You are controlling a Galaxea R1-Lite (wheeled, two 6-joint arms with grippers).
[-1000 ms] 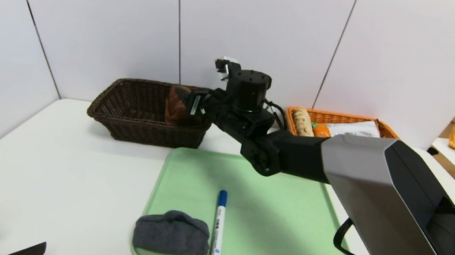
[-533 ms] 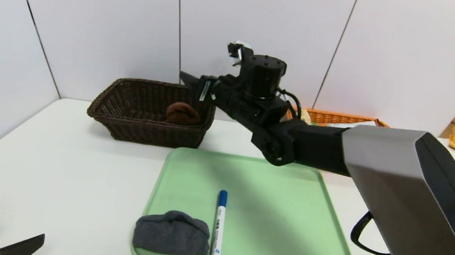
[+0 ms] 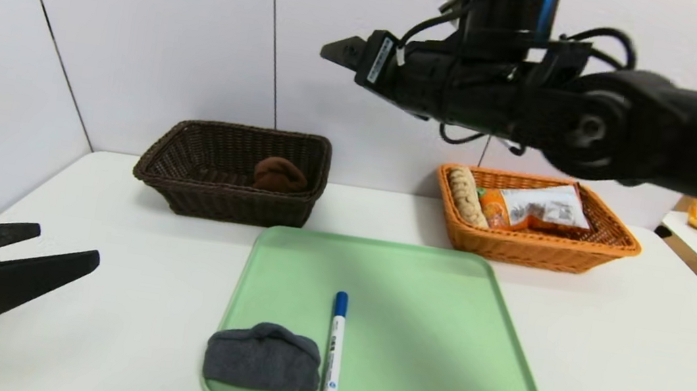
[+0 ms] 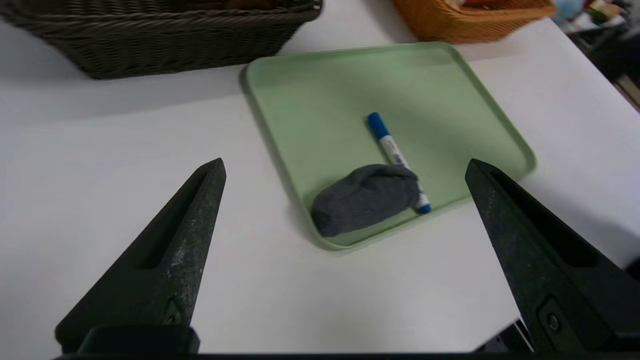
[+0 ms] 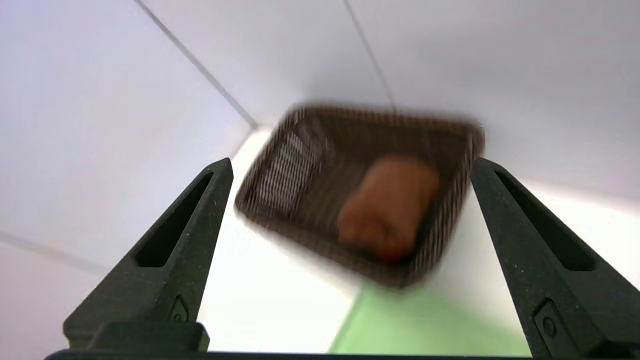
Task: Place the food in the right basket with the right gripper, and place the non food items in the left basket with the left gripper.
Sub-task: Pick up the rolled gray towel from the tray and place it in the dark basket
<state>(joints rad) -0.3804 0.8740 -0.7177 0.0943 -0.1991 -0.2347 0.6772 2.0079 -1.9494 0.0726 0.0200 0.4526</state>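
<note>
1. Right hand point(image 3: 341, 51) released, empty, high over the desk's point(image 3: 76, 239) back edge.
2. Left hand point(image 3: 34, 247) released, front-left corner.
3. Towel point(image 3: 280, 174) in dark basket point(image 3: 185, 190).
4. Cloth point(image 3: 263, 357), marker point(image 3: 334, 350) on tray point(image 3: 436, 344).

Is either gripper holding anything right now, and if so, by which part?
Nothing is held. The right gripper is open and empty, raised above the baskets. The left gripper is open and empty, high over the table short of the green tray.

No legible text. White marker with blue cap point(image 3: 335, 350): dark print on barrel, too small to read. Long orange snack bag point(image 3: 534, 208): white-grey printed back, characters unreadable.
</note>
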